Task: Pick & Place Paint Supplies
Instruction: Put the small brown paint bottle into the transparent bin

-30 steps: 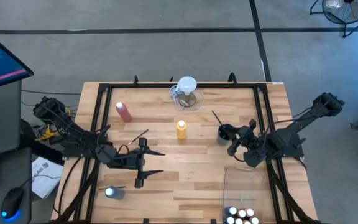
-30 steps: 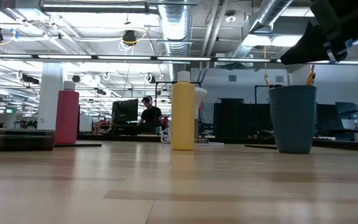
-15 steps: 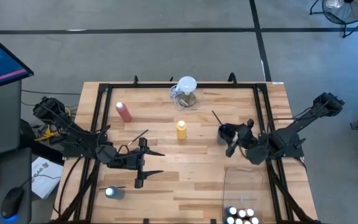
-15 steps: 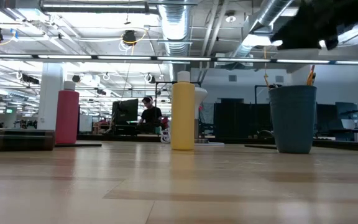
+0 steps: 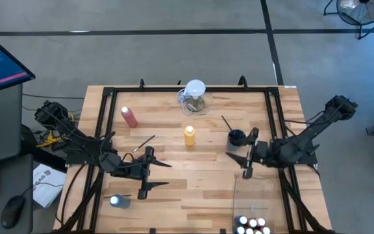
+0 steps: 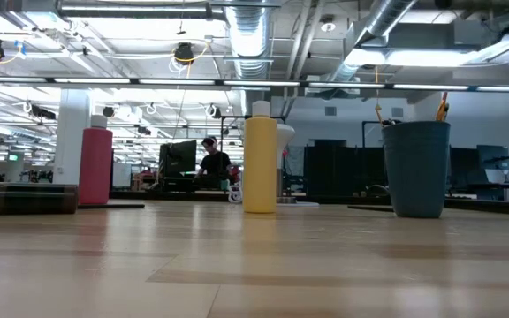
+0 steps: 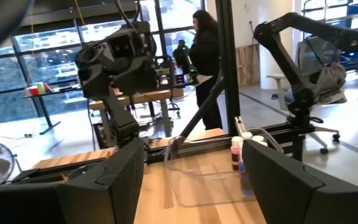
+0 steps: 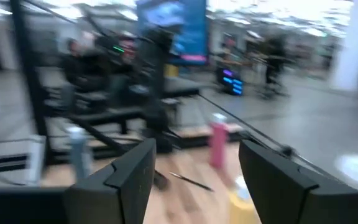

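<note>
From above we are seeing the paint supplies scattered over the table: the pink bottle standing near the far left corner, the yellow bottle at mid-table, a blue cup to its right, a brush lying left of the yellow bottle, and another brush lying beside the cup. A blue bottle is standing at the near left edge. Small capped bottles are sitting in the clear bin at the near right corner.

The low view is showing what the overhead hides: the pink bottle, yellow bottle and cup all standing upright, brush tips poking above the cup's rim.

The right gripper is hovering just nearer than the cup, fingers spread wide and holding nothing; its wrist view is confirming the gap between its fingers.

The left gripper is waiting over the near-left area, fingers wide, empty. Its wrist view alone is showing the bin's small bottles side-on.
</note>
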Robot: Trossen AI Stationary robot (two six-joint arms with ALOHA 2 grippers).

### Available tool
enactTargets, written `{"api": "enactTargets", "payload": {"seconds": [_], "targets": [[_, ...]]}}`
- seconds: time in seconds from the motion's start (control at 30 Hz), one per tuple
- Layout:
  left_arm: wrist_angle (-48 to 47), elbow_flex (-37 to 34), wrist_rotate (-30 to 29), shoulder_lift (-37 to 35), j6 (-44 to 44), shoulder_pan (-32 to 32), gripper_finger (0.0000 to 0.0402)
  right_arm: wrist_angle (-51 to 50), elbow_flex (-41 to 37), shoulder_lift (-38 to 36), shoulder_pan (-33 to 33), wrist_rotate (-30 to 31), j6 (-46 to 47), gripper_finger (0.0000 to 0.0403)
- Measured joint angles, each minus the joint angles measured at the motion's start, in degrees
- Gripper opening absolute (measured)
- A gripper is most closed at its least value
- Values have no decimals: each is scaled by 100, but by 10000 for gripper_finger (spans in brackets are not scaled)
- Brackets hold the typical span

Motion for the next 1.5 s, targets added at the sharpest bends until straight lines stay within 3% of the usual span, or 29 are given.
{"api": "enactTargets", "payload": {"seconds": [0.3,0.53,0.7,0.8,0.93,1.2,1.3,1.4,1.5], "targets": [[-12,0,85,0,-70,0,237,1767,1,639,-193,-1656,-920,221],[-38,0,239,0,-70,0,237,3048,2,1208,-409,-1875,-1086,221],[-112,2,198,0,-241,0,237,3442,41,1433,-529,-1983,-620,221],[-603,19,-360,0,-351,0,237,3185,224,1540,-586,-2530,-584,221],[-2217,310,-1318,2,-631,19,237,2466,722,1696,-589,-3243,-500,221],[-4559,912,-2252,2,-2212,171,236,57,1920,2182,-559,-2999,-347,221],[-5582,1047,-2204,2,-3017,337,227,-636,2203,2330,-598,-2771,-102,221],[-6818,1204,-1706,2,-4054,595,214,-1055,2391,2402,-642,-2762,132,221],[-7533,1222,-1094,2,-4511,818,201,-1358,2455,2410,-644,-2775,249,221]]}}
